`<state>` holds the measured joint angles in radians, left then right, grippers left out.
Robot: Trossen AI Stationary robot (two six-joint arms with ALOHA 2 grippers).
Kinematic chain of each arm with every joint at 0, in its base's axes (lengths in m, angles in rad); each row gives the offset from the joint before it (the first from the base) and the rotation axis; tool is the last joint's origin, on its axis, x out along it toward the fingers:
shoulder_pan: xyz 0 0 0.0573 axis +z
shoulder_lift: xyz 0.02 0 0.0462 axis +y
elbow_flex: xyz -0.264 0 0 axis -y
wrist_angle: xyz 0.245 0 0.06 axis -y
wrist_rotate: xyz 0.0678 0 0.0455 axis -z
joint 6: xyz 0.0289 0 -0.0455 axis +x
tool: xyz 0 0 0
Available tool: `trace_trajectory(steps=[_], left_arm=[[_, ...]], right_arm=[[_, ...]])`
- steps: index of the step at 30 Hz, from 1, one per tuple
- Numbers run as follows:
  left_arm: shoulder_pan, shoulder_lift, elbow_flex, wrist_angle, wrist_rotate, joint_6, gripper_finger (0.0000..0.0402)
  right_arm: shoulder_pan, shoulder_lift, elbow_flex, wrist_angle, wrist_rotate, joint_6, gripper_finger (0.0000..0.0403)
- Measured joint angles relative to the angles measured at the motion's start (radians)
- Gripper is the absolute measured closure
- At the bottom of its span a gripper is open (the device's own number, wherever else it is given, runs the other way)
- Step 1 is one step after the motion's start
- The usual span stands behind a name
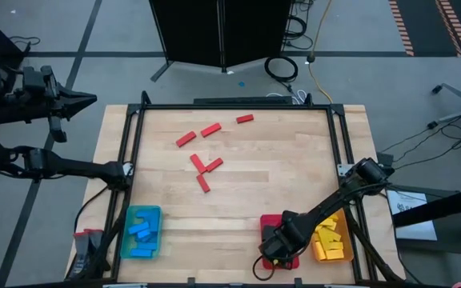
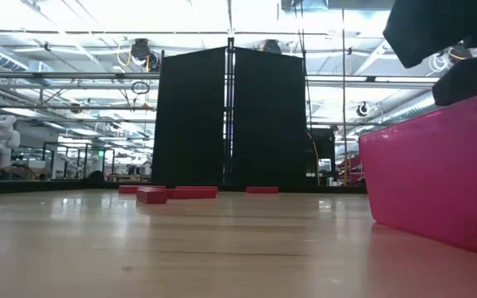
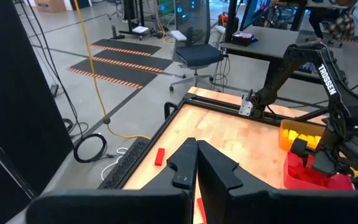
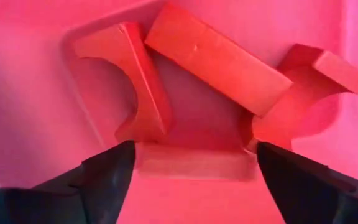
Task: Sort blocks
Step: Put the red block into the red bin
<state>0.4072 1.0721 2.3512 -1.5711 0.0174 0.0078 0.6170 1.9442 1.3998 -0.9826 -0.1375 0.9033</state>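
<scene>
My right gripper [image 4: 194, 171] points down into the red tray [image 1: 269, 222] at the near right, open. Its fingers stand on either side of a flat red bar [image 4: 194, 163] lying on the tray floor. Beyond that bar lie two red arches [image 4: 138, 87] [image 4: 303, 99] with another red bar [image 4: 219, 56] resting across them. Several red blocks [image 1: 203, 162] lie loose on the far middle of the table. Blue blocks fill the blue tray [image 1: 142, 232], yellow ones the orange tray [image 1: 332, 240]. My left gripper [image 1: 86, 102] waits shut, off the table's far left corner.
A black frame [image 1: 134, 144] runs round the wooden table top. In the low view the red tray's wall [image 2: 437, 174] fills the right side and the loose red blocks [image 2: 168, 194] lie far off. Bare wood stretches between the loose blocks and the trays.
</scene>
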Motion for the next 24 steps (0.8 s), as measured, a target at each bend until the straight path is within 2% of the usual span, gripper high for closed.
trace_trajectory(steps=[3, 6, 11, 13, 16, 20, 22, 24], left_arm=[[0.000, 0.000, 0.000, 0.000, 0.000, -0.002, 0.0385], [0.000, 0.000, 0.000, 0.000, 0.000, -0.002, 0.0385], [0.000, 0.000, 0.000, 0.000, -0.002, -0.002, 0.0385], [0.000, 0.000, 0.000, 0.000, -0.003, -0.002, 0.0385], [0.000, 0.000, 0.000, 0.000, -0.003, -0.002, 0.0385], [0.000, 0.000, 0.000, 0.000, -0.007, -0.002, 0.0385], [0.000, 0.000, 0.000, 0.000, -0.008, -0.002, 0.0385], [0.000, 0.000, 0.000, 0.000, -0.008, -0.002, 0.0385]], right_arm=[[-0.003, -0.003, 0.000, 0.000, 0.001, -0.008, 0.0056], [-0.008, -0.025, 0.000, 0.000, 0.009, -0.038, 0.0056], [-0.046, -0.142, 0.001, -0.107, 0.045, -0.137, 0.0064], [-0.086, -0.221, 0.002, -0.192, 0.127, -0.196, 0.0065], [-0.178, -0.339, 0.002, -0.290, 0.323, -0.290, 0.0065], [-0.372, -0.453, 0.002, -0.269, 0.614, -0.397, 0.0065], [-0.495, -0.476, 0.002, -0.199, 0.667, -0.477, 0.0065], [-0.616, -0.480, 0.002, -0.106, 0.658, -0.622, 0.0065]])
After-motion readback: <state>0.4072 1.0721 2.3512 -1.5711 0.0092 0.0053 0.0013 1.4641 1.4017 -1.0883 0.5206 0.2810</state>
